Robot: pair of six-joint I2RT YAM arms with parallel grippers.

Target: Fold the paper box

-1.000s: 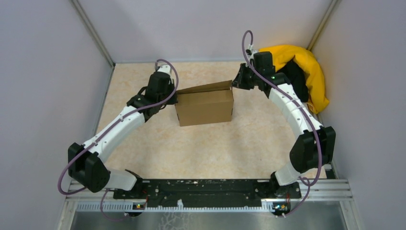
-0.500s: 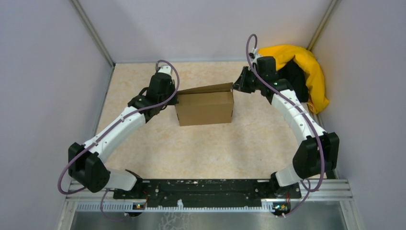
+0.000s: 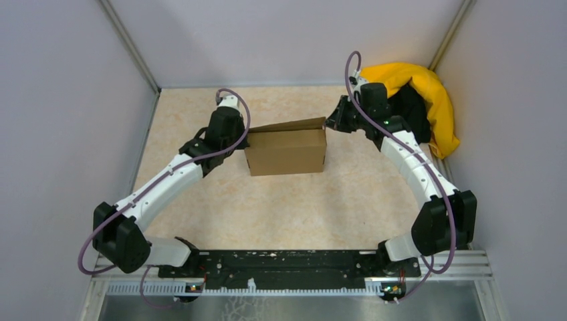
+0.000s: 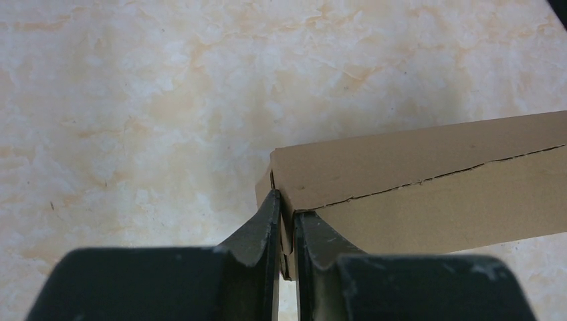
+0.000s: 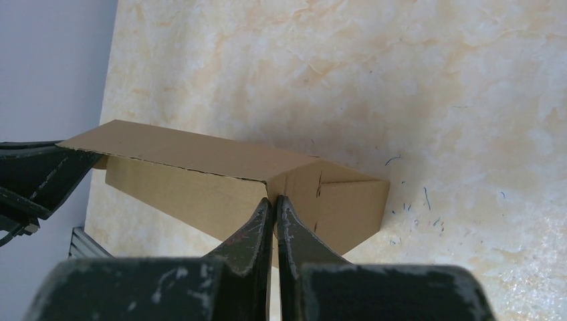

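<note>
**Inspector:** Count of items, please.

**Operator:** One paper box [image 3: 286,152], brown cardboard. One yellow-and-black cloth heap [image 3: 428,93]. Two arms, both mine, with one pincer each.

**Inspector:** Location of the box?

**Operator:** It rests on the table [image 3: 281,200], toward 12 o'clock from the middle, with its long side running from 9 to 3 o'clock. It is folded into a rectangular body. Its one lid flap [image 3: 287,125] lies along the far edge, slightly raised and higher at the 3 o'clock end. The cloth heap sits apart from the box, in the table's 2 o'clock corner.

**Inspector:** Left pincer?

**Operator:** My left pincer [image 4: 286,200] is at the box's 9 o'clock end. It is almost closed, and its two fingers pinch a thin cardboard edge at that corner.

**Inspector:** Right pincer?

**Operator:** My right pincer [image 5: 273,200] is at the box's 1 o'clock corner. It is fully closed, and its fingertips meet on the lid flap's fold line. The grip is on cardboard only, as far as the wrist view shows.
</note>
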